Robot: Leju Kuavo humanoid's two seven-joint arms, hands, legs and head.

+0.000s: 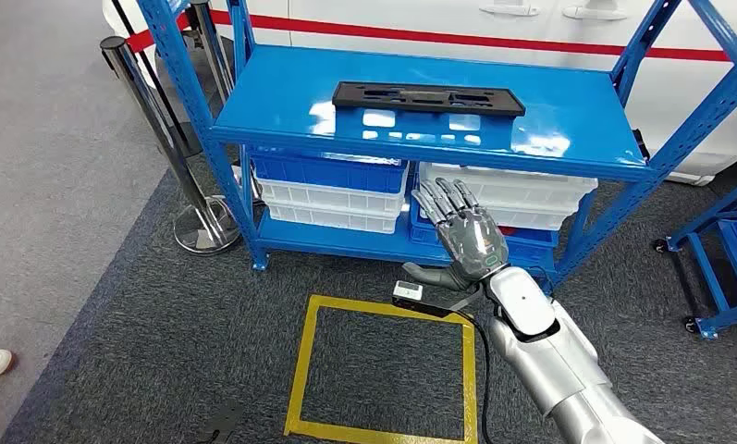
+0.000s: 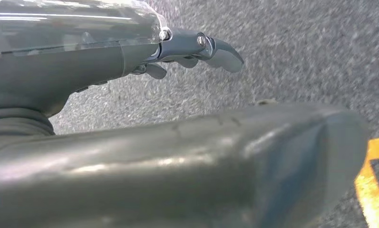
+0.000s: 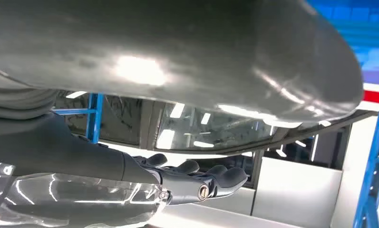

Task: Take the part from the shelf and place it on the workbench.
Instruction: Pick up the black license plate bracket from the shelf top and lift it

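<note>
Part (image 1: 428, 98): black, flat and long, lying on the top board of the blue shelf (image 1: 568, 139), near that board's middle and well apart from both hands. Right hand (image 1: 463, 236): raised in front of the shelf, below the top board's front edge, fingers apart and extended, holding nothing. Left hand (image 2: 197, 50): seen above grey carpet, fingers extended with nothing between them. White and blue bins (image 1: 332, 190) stand on the lower board of the shelf. Yellow tape square (image 1: 383, 370) lies on the carpet in front of the shelf. Chrome post (image 1: 175, 157) stands left of the shelf.
</note>
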